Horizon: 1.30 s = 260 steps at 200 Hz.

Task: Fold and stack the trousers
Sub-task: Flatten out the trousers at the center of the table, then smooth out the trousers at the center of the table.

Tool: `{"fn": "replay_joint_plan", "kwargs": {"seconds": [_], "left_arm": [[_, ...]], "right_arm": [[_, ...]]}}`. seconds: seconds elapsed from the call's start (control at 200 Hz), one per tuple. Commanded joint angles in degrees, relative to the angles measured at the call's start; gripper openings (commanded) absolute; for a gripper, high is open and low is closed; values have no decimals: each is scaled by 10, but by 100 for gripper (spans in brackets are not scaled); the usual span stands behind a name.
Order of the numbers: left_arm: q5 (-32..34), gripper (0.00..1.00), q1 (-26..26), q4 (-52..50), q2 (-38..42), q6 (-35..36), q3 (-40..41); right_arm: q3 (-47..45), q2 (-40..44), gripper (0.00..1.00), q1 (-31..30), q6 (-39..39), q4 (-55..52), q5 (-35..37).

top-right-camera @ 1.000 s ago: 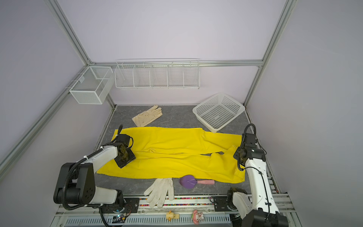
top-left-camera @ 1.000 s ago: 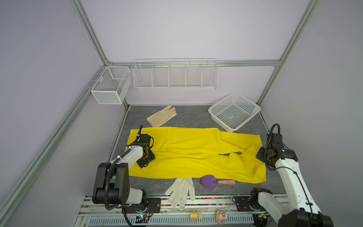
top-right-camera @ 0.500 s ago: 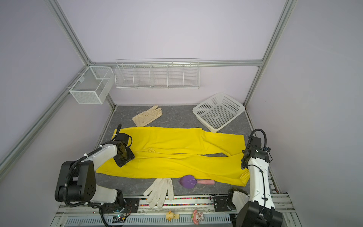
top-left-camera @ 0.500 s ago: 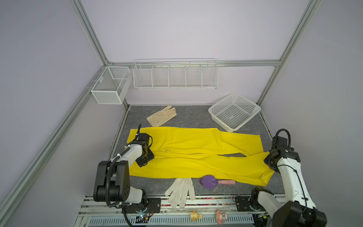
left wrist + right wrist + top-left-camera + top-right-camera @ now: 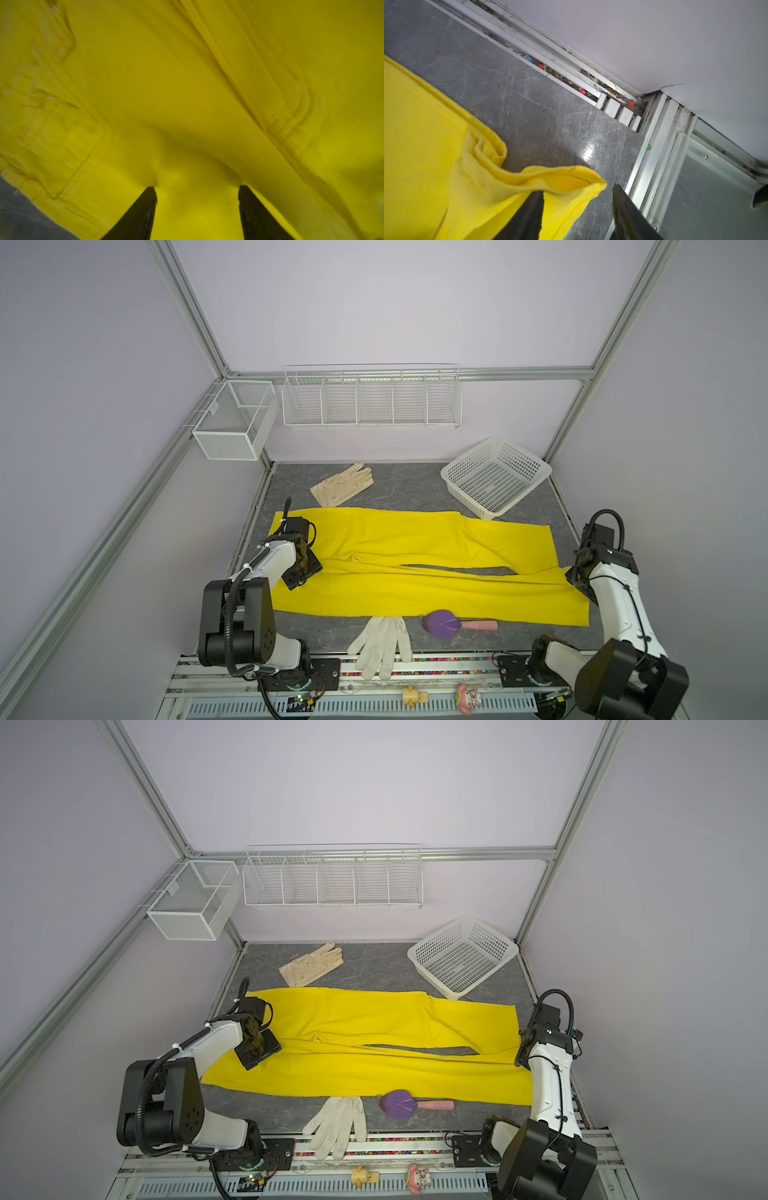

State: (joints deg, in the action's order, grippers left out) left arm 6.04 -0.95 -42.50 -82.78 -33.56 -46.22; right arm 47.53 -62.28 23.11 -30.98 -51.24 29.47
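The yellow trousers (image 5: 415, 539) lie spread flat across the grey table (image 5: 415, 489), waist to the left and both legs running right; they show the same way in both top views (image 5: 374, 1077). My left gripper (image 5: 301, 568) stands open on the waist part, both fingertips pressing into the cloth (image 5: 187, 83). In the left wrist view the gripper (image 5: 197, 187) has only flat fabric between its tips. My right gripper (image 5: 577, 189) is open at the near leg's hem (image 5: 571, 178), whose crumpled corner lies loose between the fingers. In a top view it (image 5: 519, 1056) sits at the table's right edge.
A white plastic basket (image 5: 496, 477) stands at the back right and touches the far leg. A cream glove (image 5: 343, 489) lies behind the waist, and a white glove (image 5: 382, 643) and a purple scoop (image 5: 442, 623) lie in front. Wire baskets (image 5: 370, 400) hang on the back wall.
My right gripper went from shut on the near leg's hem to open, after drawing it right; the leg now lies straighter. The left gripper stayed on the waist and widened slightly.
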Motion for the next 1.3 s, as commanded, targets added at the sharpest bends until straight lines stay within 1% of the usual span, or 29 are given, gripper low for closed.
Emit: {"fn": "replay_joint_plan", "kwargs": {"seconds": [0.0, 0.02, 0.09, 0.16, 0.185, 0.295, 0.33, 0.36, 0.425, 0.505, 0.545, 0.63, 0.725, 0.795, 0.825, 0.86, 0.9, 0.94, 0.98, 1.04, 1.085, 1.16, 1.225, 1.295], "left_arm": [[-18, 68, 3, -31, 22, 17, -30], [-22, 69, 3, -35, 24, 20, -35], [-42, 71, 3, -45, 31, 27, -47], [-54, 72, 3, -56, 36, 30, -57], [-57, 72, 3, -57, 37, 30, -59], [-74, 73, 2, -56, 40, 25, -59], [-83, 73, 1, -54, 40, 24, -58], [-90, 73, -1, -53, 39, 21, -58], [-104, 73, -5, -48, 38, 17, -55], [-107, 73, -16, -45, 37, 14, -54], [-107, 73, -23, -43, 37, 11, -52], [-113, 74, -38, -35, 35, 4, -46], [-111, 74, -52, -35, 33, 1, -45], [-107, 74, -55, -35, 39, -2, -45], [-108, 74, -56, -34, 40, -2, -45], [-109, 74, -57, -33, 41, -4, -46], [-115, 74, -58, -29, 39, -8, -45], [-123, 74, -60, -22, 38, -13, -44], [-135, 74, -64, -12, 36, -15, -44], [-144, 74, -72, -1, 31, -21, -48], [-149, 74, -78, 9, 27, -26, -52], [-164, 74, -82, 37, 18, -29, -58], [-173, 74, -86, 50, 5, -34, -70], [-167, 74, -98, 56, -11, -34, -89]], "right_arm": [[25, 16, 58, -4, 8, 2, -39], [42, 18, 58, -4, 8, 1, -47], [54, 23, 60, -11, -3, -16, -57], [60, 34, 64, -16, -25, -32, -43], [59, 38, 66, -15, -32, -54, -33], [37, 47, 71, -10, -23, -62, -25], [32, 50, 71, -11, -30, -61, -38], [8, 51, 71, -11, -35, -58, -52], [-20, 48, 71, -10, -67, -60, -83], [-57, 42, 71, -8, -110, -58, -134], [-71, 37, 71, -7, -117, -45, -160], [-78, 22, 72, -7, -125, -40, -172], [-47, 8, 73, -7, -89, -40, -138], [-19, 14, 73, -7, -69, -40, -134], [-12, 16, 72, -8, -60, -16, -150], [-13, 17, 71, -8, -48, 11, -187], [-14, 3, 69, -8, -41, 29, -228], [-11, -16, 67, -9, -36, 38, -253], [-16, -30, 65, -11, -33, 62, -278], [-26, -40, 58, -11, -36, 102, -309], [-31, -54, 56, -10, -31, 134, -338], [-18, -92, 55, -17, 1, 172, -365], [3, -122, 56, -23, 24, 172, -355], [19, -149, 58, -25, 38, 177, -348]]}}
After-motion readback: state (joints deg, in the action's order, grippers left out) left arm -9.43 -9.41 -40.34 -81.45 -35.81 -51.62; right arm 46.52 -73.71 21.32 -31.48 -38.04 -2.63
